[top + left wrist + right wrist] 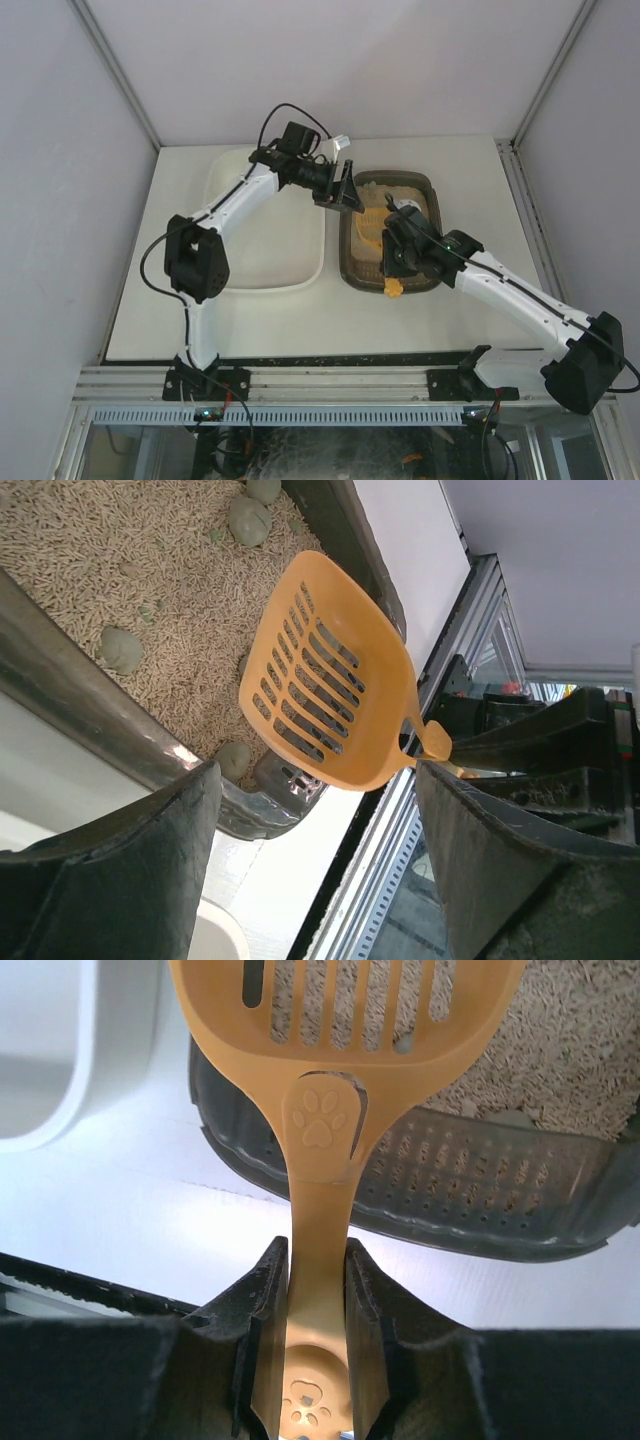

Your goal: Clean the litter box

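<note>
Viewing from above: finding the litter box (437,212) sitting just right of the white tub (270,250), the left gripper (348,190) hovering at its far-left corner. Looking through the left wrist: seeing jaws spread wide, gripping nothing, facing the orange scoop (320,700) over litter dotted with grey-green clumps (248,520). Looking through the right wrist: seeing the right gripper (316,1290) clamping the scoop's handle near the box's rim.

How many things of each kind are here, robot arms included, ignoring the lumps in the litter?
Robot arms: 2
Dark litter box: 1
White tub: 1
Orange scoop: 1
Total: 5
</note>
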`<state>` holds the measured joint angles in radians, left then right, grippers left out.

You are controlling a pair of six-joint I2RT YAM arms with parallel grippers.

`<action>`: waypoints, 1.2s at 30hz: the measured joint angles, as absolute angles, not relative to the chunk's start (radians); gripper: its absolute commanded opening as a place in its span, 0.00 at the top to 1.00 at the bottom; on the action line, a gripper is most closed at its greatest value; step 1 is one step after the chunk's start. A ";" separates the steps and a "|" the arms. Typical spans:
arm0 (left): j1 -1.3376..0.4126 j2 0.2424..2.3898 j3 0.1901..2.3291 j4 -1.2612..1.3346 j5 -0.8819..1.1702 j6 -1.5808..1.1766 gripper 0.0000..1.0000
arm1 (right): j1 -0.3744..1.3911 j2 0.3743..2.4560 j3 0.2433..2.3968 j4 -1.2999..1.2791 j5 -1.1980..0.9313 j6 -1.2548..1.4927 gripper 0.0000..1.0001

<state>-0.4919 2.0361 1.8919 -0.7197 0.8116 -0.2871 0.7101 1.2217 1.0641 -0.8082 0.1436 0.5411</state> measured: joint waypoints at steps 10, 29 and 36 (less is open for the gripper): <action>-0.543 2.036 1.835 -0.720 0.774 -0.266 0.19 | 0.710 1.154 1.014 -0.793 0.139 0.558 1.00; -0.637 2.038 1.866 -0.764 0.722 -0.192 1.00 | 0.748 1.139 1.007 -0.763 0.101 0.589 0.76; -0.629 1.931 1.679 -0.613 0.745 -0.279 1.00 | 0.763 1.056 0.927 -0.694 0.127 0.614 0.17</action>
